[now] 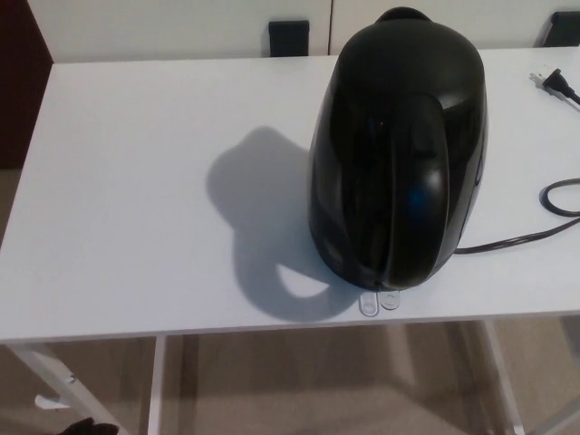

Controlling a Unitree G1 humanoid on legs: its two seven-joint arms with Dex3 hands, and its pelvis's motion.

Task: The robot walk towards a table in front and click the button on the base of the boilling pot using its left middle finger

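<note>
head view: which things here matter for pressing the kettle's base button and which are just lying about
For the job:
- black kettle
- clear button tabs at its base, by the table's near edge
- white table
- dark tip at the bottom edge, probably the left hand

Lying about:
- power cord
- unplugged plug
- black brackets behind the table

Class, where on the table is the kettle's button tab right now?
In the head view, the two small clear tabs poke out under the black kettle at the white table's near edge, right of centre.
</note>
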